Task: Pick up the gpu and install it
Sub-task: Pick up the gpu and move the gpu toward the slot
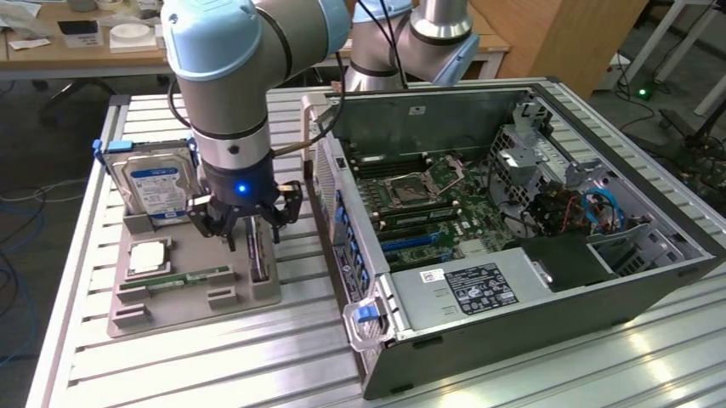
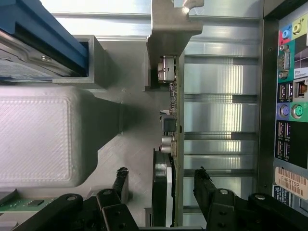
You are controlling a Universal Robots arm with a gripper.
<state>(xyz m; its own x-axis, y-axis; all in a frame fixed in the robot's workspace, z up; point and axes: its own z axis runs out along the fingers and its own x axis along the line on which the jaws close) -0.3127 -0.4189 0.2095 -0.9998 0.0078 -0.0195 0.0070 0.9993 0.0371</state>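
Observation:
The gpu stands on edge in a slot of the grey holder tray, on the side nearest the computer case. In the wrist view the gpu is seen edge-on, with a green board edge, a dark cooler and a silver bracket end. My gripper hangs just above the card's end. It is open, with one dark fingertip on each side of the card and small gaps between them and it. Nothing is held.
The tray also holds a hard drive in a blue frame, a square processor and a narrow memory stick. The open computer case lies close on the exterior view's right, its rear ports facing the tray.

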